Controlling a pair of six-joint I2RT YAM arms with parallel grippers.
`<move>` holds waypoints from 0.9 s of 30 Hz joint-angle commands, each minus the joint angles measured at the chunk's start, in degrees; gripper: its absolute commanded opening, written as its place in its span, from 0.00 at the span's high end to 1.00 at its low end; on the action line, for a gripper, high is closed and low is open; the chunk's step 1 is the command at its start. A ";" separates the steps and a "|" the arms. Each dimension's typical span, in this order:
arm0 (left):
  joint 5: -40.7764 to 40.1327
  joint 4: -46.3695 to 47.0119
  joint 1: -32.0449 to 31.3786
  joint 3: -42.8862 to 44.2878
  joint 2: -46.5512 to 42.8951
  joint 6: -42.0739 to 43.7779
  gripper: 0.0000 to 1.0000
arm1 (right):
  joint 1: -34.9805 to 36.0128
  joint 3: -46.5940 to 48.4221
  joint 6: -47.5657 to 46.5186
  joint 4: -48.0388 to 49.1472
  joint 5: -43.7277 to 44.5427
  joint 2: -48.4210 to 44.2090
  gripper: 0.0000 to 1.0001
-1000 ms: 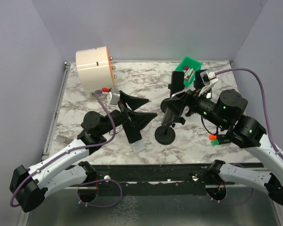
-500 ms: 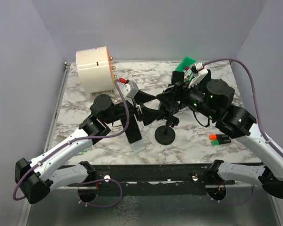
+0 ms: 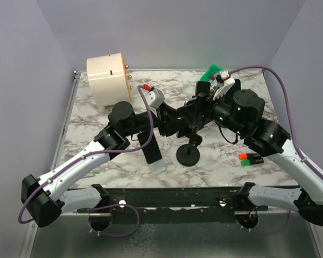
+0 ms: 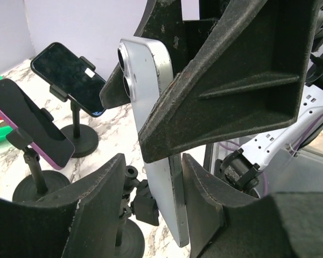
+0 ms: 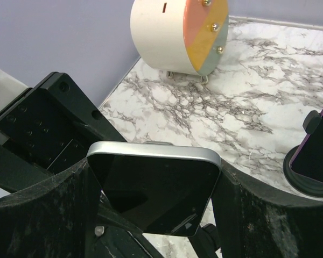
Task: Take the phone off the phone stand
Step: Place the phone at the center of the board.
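Note:
The phone [image 5: 156,188], silver-edged with a black screen, is held across its width by my right gripper [image 5: 157,172], which is shut on its upper end. In the left wrist view the phone's silver back [image 4: 151,107] with two lenses stands upright. My left gripper [image 4: 153,164] is open around its lower end. The right finger lies almost against the phone's edge, and the left finger stands apart beside the phone stand's black clamp [image 4: 145,207]. From above, both grippers [image 3: 169,121] [image 3: 196,113] meet over the stand's round base [image 3: 188,156].
A white and peach drum [image 3: 109,79] stands at the back left and a green bin [image 3: 215,75] at the back. Two more phones, purple [image 4: 29,123] and black [image 4: 70,75], sit on their own stands. Another dark phone [image 3: 151,148] is front left. Small red and green pieces [image 3: 250,158] lie right.
My left arm has swung in to the stand and its jaws have narrowed around the phone's lower end. The right gripper has shifted back slightly and kept its hold.

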 commanded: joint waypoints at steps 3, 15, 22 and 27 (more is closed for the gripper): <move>2.23 0.40 -0.47 2.20 1.44 -0.94 0.58 | -0.11 2.19 1.42 2.68 -1.81 -0.05 1.00; -0.56 0.31 -0.67 3.14 1.96 -0.02 1.00 | -0.11 1.21 1.19 2.76 -3.32 -1.81 0.86; -4.42 1.27 -0.70 2.48 -0.07 -0.14 1.00 | -0.10 0.69 1.23 3.72 -5.33 -3.84 0.31; -4.71 1.51 -0.71 2.05 -0.37 -0.53 1.00 | -0.16 0.52 1.63 3.99 -6.65 -4.06 0.22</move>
